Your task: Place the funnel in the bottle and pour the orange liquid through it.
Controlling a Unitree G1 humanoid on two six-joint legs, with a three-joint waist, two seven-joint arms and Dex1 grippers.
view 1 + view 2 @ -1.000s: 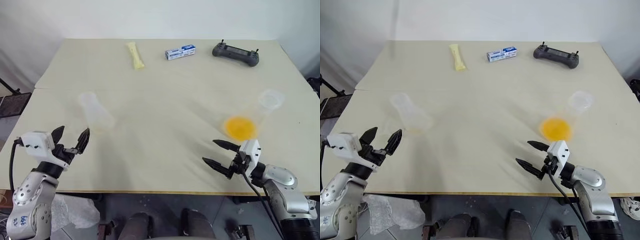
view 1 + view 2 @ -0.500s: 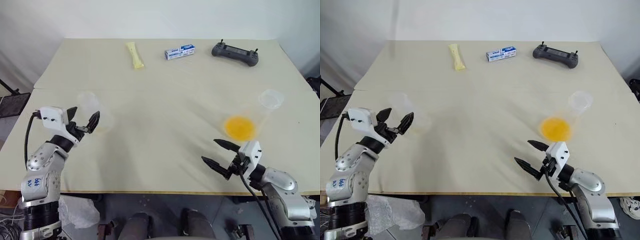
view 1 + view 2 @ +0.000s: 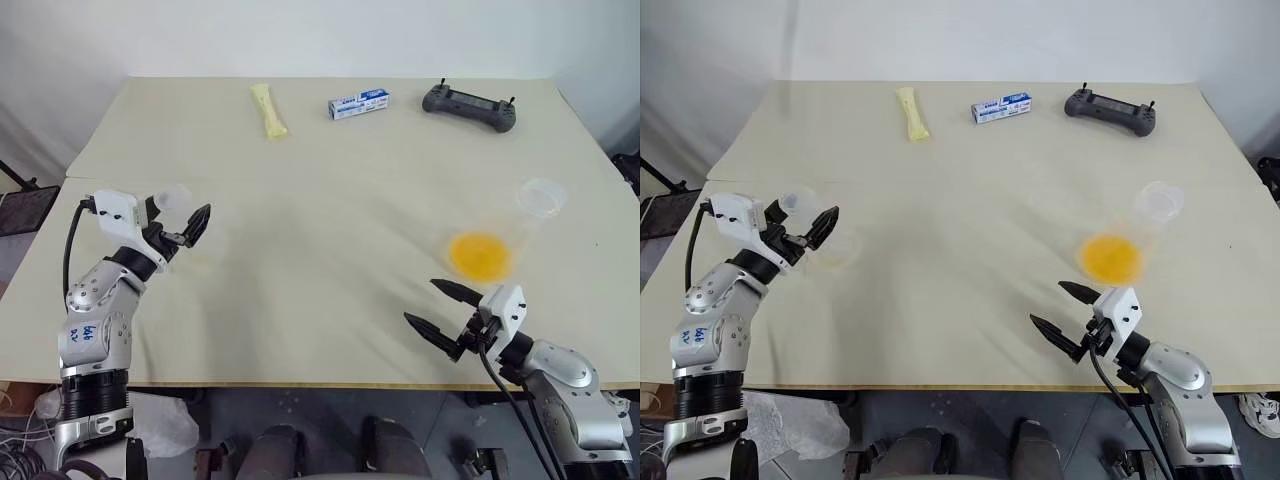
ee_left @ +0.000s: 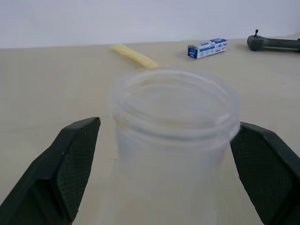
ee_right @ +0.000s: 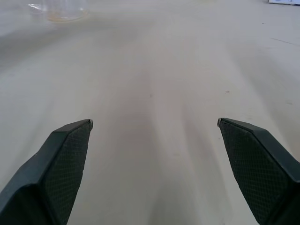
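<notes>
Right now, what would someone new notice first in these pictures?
Probably the orange liquid, a bright pool in a clear container near the table's right edge, just beyond the right gripper with its jaws open. On the left, the left gripper has its open jaws on either side of the clear bottle.

Soft, even light falls from overhead on the pale worktop [image 3: 330, 180]; no glare, only faint diffuse shadows. The head views are bright and fairly sharp, corners dimming toward 10 and 2 o'clock. In the left wrist view the bottle [image 4: 176, 140] between the jaws is blurred, while the far edge stays clearer. The right wrist view is soft up close.
</notes>
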